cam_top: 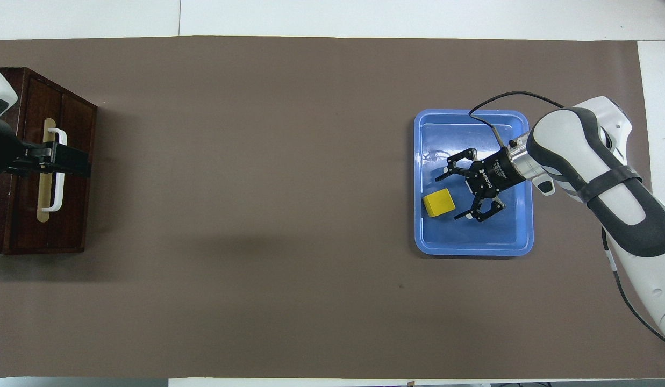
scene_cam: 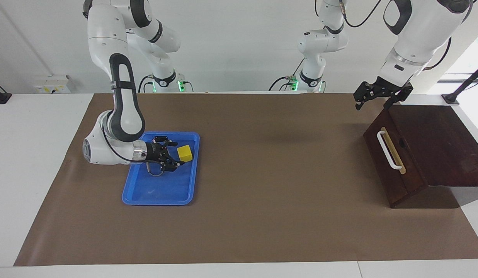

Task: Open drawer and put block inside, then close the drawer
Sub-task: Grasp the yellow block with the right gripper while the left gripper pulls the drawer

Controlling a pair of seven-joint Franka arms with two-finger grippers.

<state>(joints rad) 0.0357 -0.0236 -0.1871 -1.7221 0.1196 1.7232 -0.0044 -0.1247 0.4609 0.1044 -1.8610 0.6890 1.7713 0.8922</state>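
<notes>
Right pincer is spread inside the blue tray, just beside the yellow block, not pinching it. Brown paper covers the surface. Left pincer, spread, hangs over the closed drawer and its white handle.

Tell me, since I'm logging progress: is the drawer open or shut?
Shut. The drawer front sits flush with the wooden box, no pale interior showing, and the block lies in the blue tray.
</notes>
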